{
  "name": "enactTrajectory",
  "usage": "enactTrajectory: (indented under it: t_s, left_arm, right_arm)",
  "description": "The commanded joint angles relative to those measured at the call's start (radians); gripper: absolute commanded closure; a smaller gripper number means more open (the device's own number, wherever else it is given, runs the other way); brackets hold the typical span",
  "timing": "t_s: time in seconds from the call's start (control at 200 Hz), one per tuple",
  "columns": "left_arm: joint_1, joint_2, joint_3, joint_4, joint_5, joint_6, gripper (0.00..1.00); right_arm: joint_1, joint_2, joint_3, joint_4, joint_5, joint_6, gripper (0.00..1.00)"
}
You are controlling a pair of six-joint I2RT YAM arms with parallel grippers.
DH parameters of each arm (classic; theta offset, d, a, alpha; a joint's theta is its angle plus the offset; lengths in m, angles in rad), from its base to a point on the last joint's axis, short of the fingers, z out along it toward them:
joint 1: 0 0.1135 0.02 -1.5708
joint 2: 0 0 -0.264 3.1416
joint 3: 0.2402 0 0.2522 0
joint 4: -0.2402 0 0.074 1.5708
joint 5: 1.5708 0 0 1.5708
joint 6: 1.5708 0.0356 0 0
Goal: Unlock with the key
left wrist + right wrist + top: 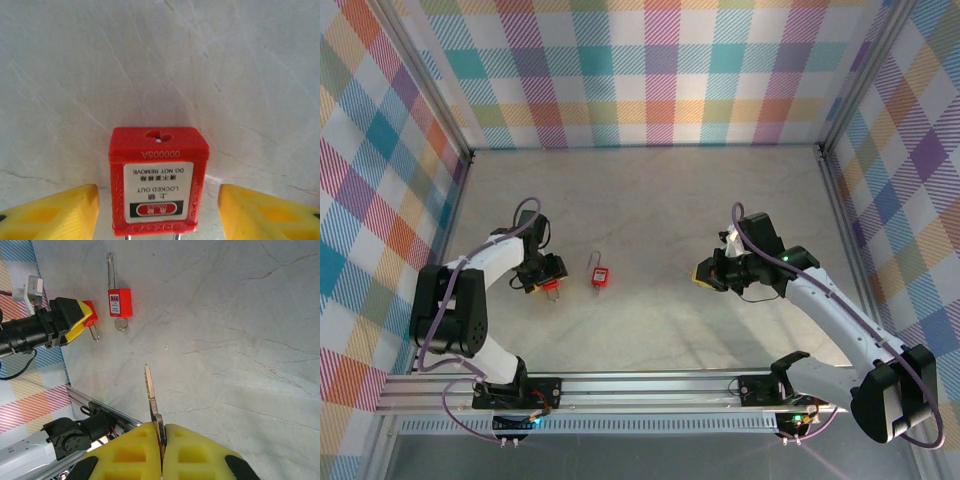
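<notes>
Now right gripper (162, 434) pinches key (150, 390) (blade outward); left gripper (157, 200) seemingly straddles padlock (157, 165).

Light's looking bright and even here, coming in softly from above, so the pale grey marbled tabletop (660, 190) isn't throwing any hard glare. Shadows are only showing as faint smudges under my arms. My left wrist cam is running a bit soft: the small print on the red plastic padlock (158, 180) is still legible, but my yellow fingertips (50, 212) are blurring in the corners. The right cam is looking sharper, with the thin metal key (151, 395) coming out crisp.
</notes>
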State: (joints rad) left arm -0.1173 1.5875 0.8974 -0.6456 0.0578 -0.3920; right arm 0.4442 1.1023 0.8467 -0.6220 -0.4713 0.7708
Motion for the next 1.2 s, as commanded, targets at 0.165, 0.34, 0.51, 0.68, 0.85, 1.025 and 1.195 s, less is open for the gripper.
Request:
enactTrajectory:
  t_s: [0.165, 0.34, 0.51, 0.68, 0.85, 1.025, 1.195]
  left_arm:
    - [-0.027, 0.081, 0.044, 0.011, -0.029, 0.041, 0.44]
    - [-0.042, 0.089, 0.045, 0.018, -0.018, 0.053, 0.59]
    - [-0.092, 0.056, 0.062, 0.042, 0.049, 0.124, 0.68]
    - [-0.217, -0.042, 0.115, 0.082, 0.1, 0.268, 0.73]
    - [-0.399, -0.154, 0.177, 0.194, 0.087, 0.551, 0.8]
    - [-0.46, -0.283, 0.123, 0.323, 0.262, 0.978, 0.8]
    - [-0.55, -0.269, 0.225, 0.106, 0.289, 1.241, 0.84]
  right_arm:
    - [0.002, -0.029, -0.017, 0.001, 0.007, 0.015, 1.0]
    - [0.002, -0.039, -0.02, -0.009, 0.018, 0.016, 1.0]
    - [0.001, -0.01, 0.022, -0.028, 0.02, -0.032, 1.0]
    - [-0.016, 0.054, 0.183, -0.152, -0.063, -0.227, 1.0]
    - [-0.038, 0.099, 0.307, -0.288, -0.154, -0.355, 1.0]
    - [-0.068, 0.072, 0.305, -0.325, -0.215, -0.375, 1.0]
    - [-0.067, 0.062, 0.292, -0.329, -0.258, -0.383, 1.0]
